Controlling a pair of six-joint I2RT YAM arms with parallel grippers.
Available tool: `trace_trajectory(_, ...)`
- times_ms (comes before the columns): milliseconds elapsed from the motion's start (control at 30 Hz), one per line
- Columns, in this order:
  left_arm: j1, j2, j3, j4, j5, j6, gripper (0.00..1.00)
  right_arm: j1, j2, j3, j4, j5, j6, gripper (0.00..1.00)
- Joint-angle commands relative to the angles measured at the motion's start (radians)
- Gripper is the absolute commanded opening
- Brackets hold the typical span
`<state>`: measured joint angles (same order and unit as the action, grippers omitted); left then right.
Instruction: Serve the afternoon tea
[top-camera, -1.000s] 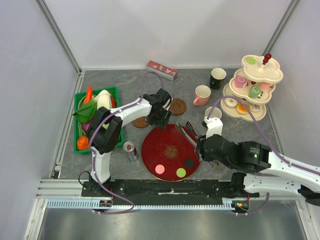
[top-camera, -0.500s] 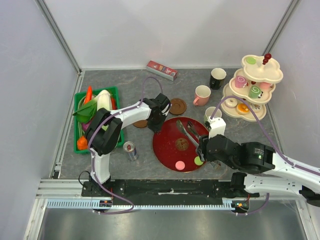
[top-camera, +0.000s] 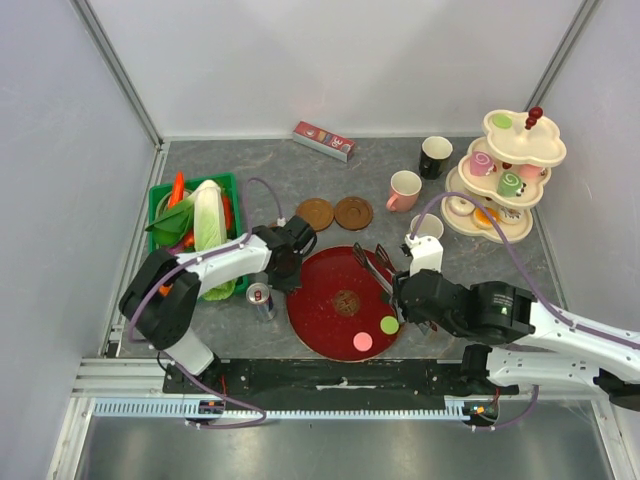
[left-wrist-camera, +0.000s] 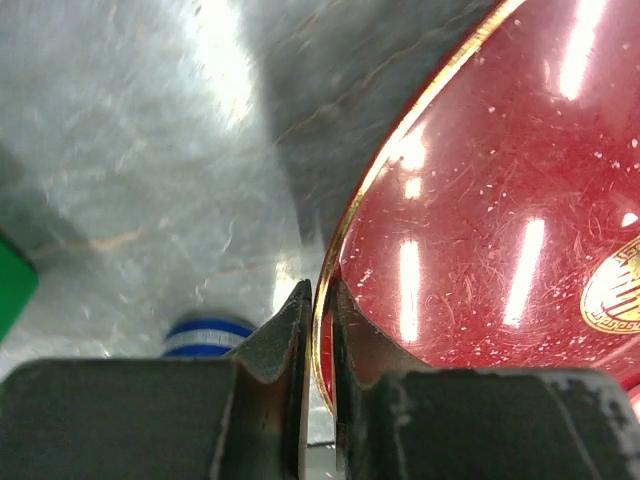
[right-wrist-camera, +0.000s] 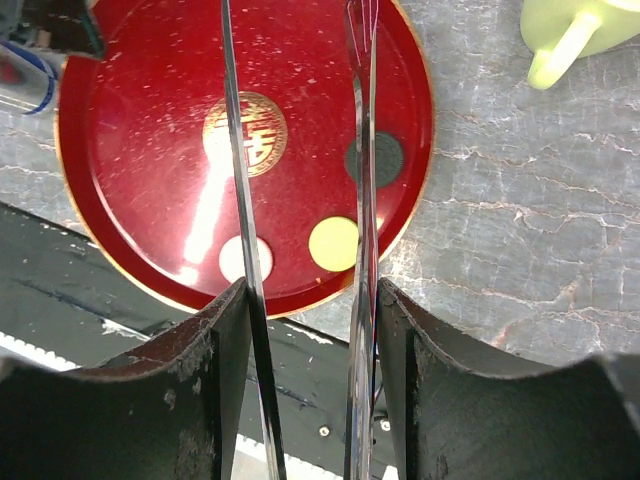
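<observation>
My left gripper is shut on the gold left rim of a round red tray. On the tray lie a pink pastry, a green one and a dark one. My right gripper is shut on metal tongs that reach over the tray. Two brown saucers lie behind the tray. The black mug, the pink mug and the pale green mug stand near the cream tiered stand, which holds more pastries.
A green crate of vegetables stands at the left. A small drink can stands just left of the tray, close to my left fingers. A red box lies at the back. Frame posts and walls enclose the table.
My left gripper came from the saucers across to the tray's left rim and shut on it. The tray shifted right, then back left, and the pastries slid about on it. The right gripper kept its hold.
</observation>
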<state>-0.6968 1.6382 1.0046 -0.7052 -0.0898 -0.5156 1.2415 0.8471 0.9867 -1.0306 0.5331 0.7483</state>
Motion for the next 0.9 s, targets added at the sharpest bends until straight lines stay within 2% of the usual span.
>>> trace_trajectory(0,-0.001,-0.090,-0.072,-0.030,-0.080,-0.311,0.02,0.003,0.044,0.041,0.001,0.051,-0.004,0.57)
trace_trajectory(100,-0.004,-0.147,-0.135,0.013,-0.097,-0.455,0.02,0.003,0.078,0.052,0.003,0.051,-0.006,0.57)
trace_trajectory(400,-0.003,-0.304,-0.248,0.105,-0.117,-0.669,0.02,0.003,0.092,0.056,0.001,0.051,-0.001,0.57)
trace_trajectory(733,-0.029,-0.236,-0.202,0.076,-0.139,-0.713,0.02,-0.002,0.119,0.061,0.000,0.061,-0.003,0.58)
trace_trajectory(867,-0.058,-0.201,-0.169,0.078,-0.143,-0.710,0.11,-0.005,0.135,0.061,0.003,0.064,-0.006,0.58)
